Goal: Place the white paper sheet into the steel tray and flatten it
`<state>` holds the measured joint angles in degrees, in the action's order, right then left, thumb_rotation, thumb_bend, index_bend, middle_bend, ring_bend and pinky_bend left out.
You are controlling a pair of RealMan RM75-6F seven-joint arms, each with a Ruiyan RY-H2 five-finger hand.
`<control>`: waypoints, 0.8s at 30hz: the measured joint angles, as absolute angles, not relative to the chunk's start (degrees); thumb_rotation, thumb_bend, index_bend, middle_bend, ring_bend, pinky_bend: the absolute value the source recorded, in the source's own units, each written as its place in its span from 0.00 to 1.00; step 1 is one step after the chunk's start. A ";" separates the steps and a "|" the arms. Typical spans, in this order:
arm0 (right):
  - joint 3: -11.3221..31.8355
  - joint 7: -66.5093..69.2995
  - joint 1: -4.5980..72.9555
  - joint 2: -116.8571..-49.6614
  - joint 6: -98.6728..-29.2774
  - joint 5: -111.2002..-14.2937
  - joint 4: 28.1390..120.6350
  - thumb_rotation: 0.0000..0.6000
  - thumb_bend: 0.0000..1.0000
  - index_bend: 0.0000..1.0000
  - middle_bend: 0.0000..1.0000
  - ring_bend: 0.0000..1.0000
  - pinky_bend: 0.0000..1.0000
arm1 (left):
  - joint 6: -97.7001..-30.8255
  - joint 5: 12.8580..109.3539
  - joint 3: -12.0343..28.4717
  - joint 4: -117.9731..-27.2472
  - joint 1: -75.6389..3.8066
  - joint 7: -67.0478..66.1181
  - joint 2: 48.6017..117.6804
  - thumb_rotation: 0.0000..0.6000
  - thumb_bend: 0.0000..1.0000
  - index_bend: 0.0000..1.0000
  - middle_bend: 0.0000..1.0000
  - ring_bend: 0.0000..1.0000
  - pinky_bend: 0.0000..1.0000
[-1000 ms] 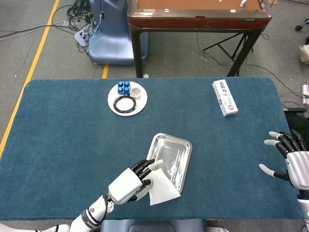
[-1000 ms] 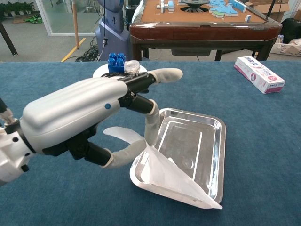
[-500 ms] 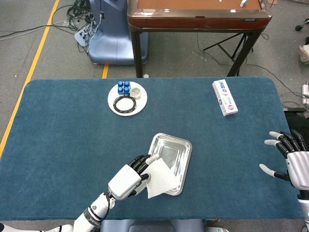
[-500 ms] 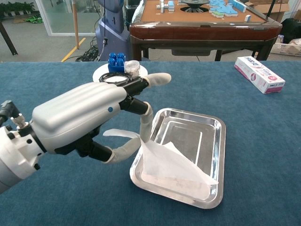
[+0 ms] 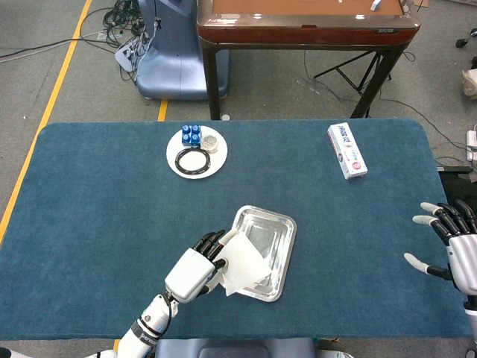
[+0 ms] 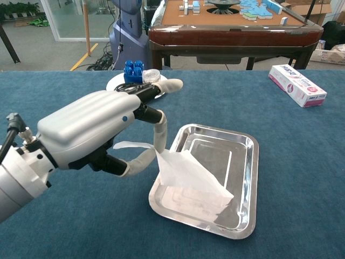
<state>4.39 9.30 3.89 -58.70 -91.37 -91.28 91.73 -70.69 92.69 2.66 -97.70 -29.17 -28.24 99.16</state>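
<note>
Left hand (image 6: 102,129) pinches near-left edge of white paper sheet (image 6: 186,175); sheet drapes right of hand, lower part over near end of steel tray (image 6: 245,186), not flat. Tray long axis runs away from robot. Right hand (image 5: 455,246) spread, empty, well apart; left hand nearer.

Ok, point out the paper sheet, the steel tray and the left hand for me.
white paper sheet (image 6: 186,172), chest view, middle of the raised sheet.
steel tray (image 6: 245,141), chest view, far right rim.
left hand (image 6: 94,127), chest view, back of the hand.
</note>
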 measured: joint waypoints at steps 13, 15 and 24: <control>4.54 9.30 3.57 -57.93 -91.41 -90.73 91.99 1.00 0.00 0.34 0.23 0.14 0.01 | -71.89 92.91 3.75 -93.48 -29.50 -26.19 100.45 1.00 0.45 0.67 0.00 0.00 0.12; 4.60 9.30 3.54 -57.81 -91.35 -90.55 92.07 1.00 0.00 0.34 0.23 0.14 0.01 | -72.31 92.74 3.78 -93.29 -29.24 -26.67 100.75 1.00 0.45 0.67 0.00 0.00 0.12; 4.76 9.59 3.48 -57.52 -91.05 -90.04 92.16 1.00 0.00 0.34 0.23 0.14 0.01 | -73.38 90.97 3.77 -93.26 -28.03 -30.27 102.94 1.00 0.45 0.67 0.00 0.00 0.12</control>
